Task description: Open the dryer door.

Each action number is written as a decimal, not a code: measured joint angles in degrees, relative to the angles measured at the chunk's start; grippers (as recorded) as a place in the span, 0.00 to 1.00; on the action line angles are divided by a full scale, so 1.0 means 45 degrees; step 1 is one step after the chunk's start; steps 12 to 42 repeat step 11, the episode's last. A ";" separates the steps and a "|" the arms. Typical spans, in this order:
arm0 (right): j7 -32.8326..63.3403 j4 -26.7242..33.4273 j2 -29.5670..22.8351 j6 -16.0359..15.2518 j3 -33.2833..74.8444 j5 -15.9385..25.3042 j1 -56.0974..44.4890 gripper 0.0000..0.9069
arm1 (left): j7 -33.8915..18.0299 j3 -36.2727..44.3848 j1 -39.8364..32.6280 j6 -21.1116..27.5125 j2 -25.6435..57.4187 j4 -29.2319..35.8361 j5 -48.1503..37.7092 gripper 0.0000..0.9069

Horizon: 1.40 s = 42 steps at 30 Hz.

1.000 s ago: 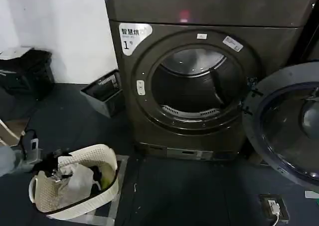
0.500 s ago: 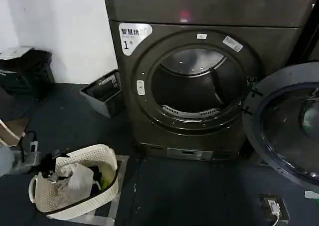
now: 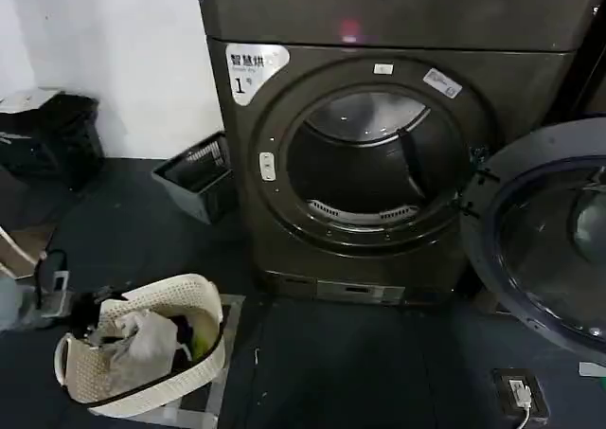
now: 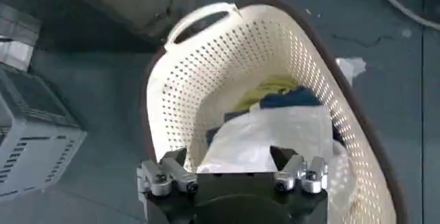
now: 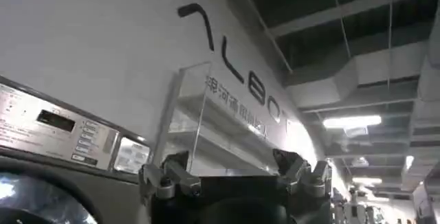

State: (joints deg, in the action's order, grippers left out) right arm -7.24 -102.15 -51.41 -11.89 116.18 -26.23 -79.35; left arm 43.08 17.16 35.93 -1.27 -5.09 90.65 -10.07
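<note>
Dryer door (image 3: 544, 235) hangs swung wide open beside the dryer (image 3: 379, 164), well away from both grippers. Left gripper (image 4: 234, 160) hovers spread open, empty, above a laundry basket (image 4: 206, 74). Right gripper (image 5: 234, 163) points upward, open, empty.
</note>
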 joint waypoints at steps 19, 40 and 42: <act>0.0139 -0.0059 -0.0009 -0.0034 0.0281 0.0375 -0.0273 1.00 | 0.0223 -0.0002 0.0025 -0.0424 -0.0437 -0.0550 0.1193 1.00; 0.0139 -0.0059 -0.0009 -0.0034 0.0281 0.0375 -0.0273 1.00 | 0.0223 -0.0002 0.0025 -0.0424 -0.0437 -0.0550 0.1193 1.00; 0.0139 -0.0059 -0.0009 -0.0034 0.0281 0.0375 -0.0273 1.00 | 0.0223 -0.0002 0.0025 -0.0424 -0.0437 -0.0550 0.1193 1.00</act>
